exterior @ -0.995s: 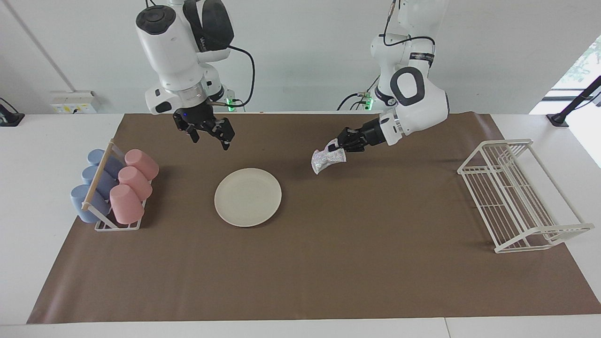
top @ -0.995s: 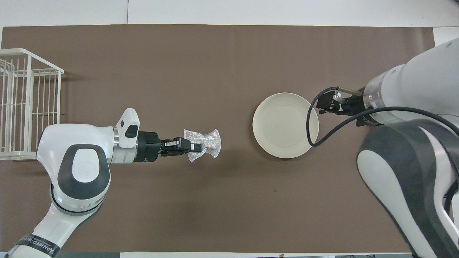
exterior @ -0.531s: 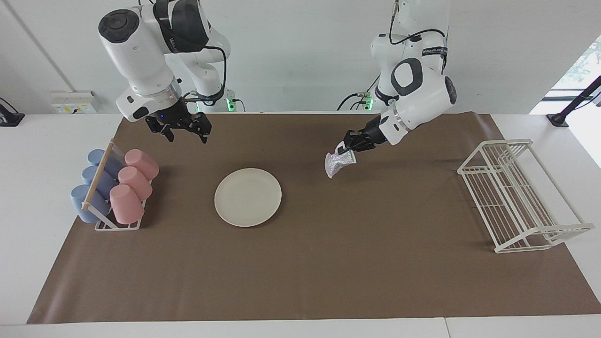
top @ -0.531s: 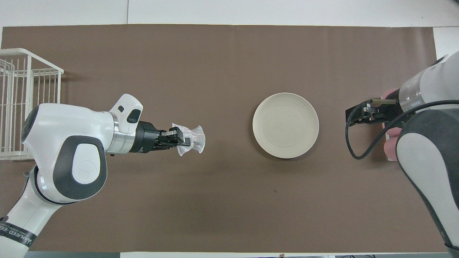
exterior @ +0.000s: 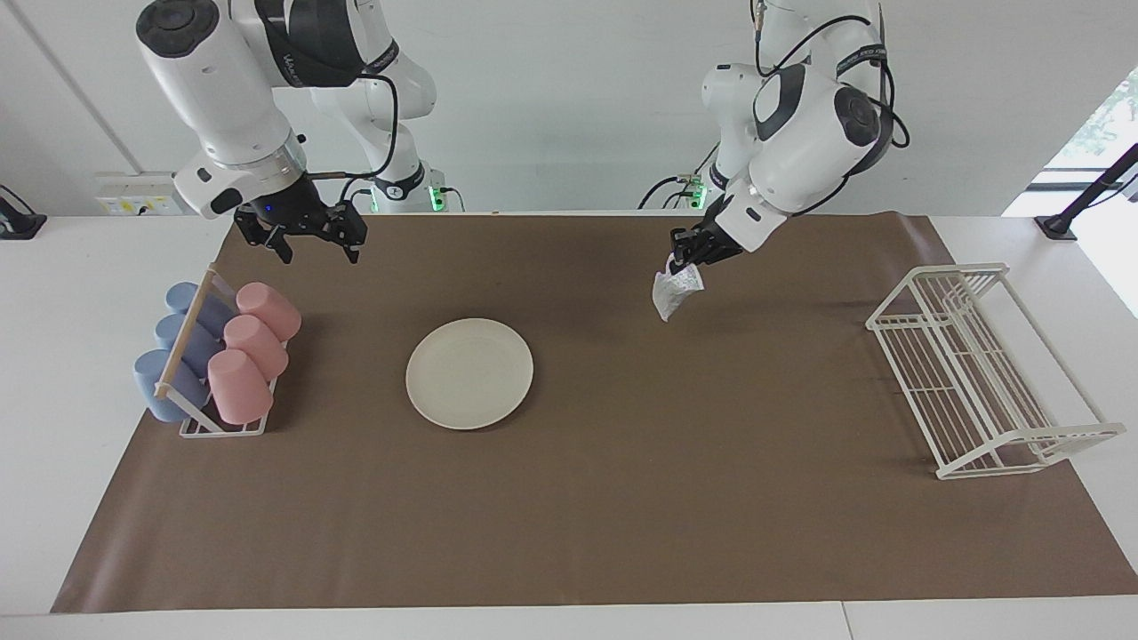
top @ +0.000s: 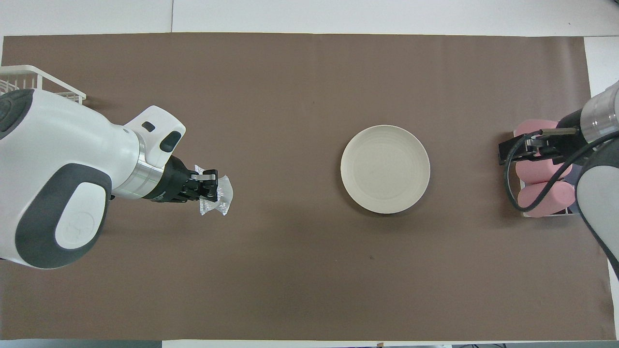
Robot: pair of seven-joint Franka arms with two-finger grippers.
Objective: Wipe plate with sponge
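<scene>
While it lies flat on the brown mat [exterior: 622, 516] about midway along the table, the plate [exterior: 469, 373] is a round cream-white item with a shallow rim, bare on top and touched by neither gripper.

Sponge [exterior: 673, 291]: small, wrinkly, silvery-white pad, hanging in the air from the left gripper [exterior: 683, 259], well apart from the plate and toward the left arm's end of the table; in the overhead view it shows as a crumpled pale bunch [top: 216, 194] at the gripper's tip.

Left gripper: raised over bare mat, fingers pressed together, pinching the sponge by its upper edge.

Right gripper [exterior: 313, 247]: raised, fingers spread apart, holding nothing, over the mat's edge beside the cup rack [exterior: 191, 373].

Cup rack: white wire frame with a wooden bar, at the right arm's end of the table, holding three pink cups [exterior: 253, 344] and three blue cups [exterior: 178, 347] lying on their sides.

Dish rack [exterior: 978, 373]: white wire, at the left arm's end of the table, well apart from the plate.

Table [exterior: 98, 267]: white, mat laid over most of it.
</scene>
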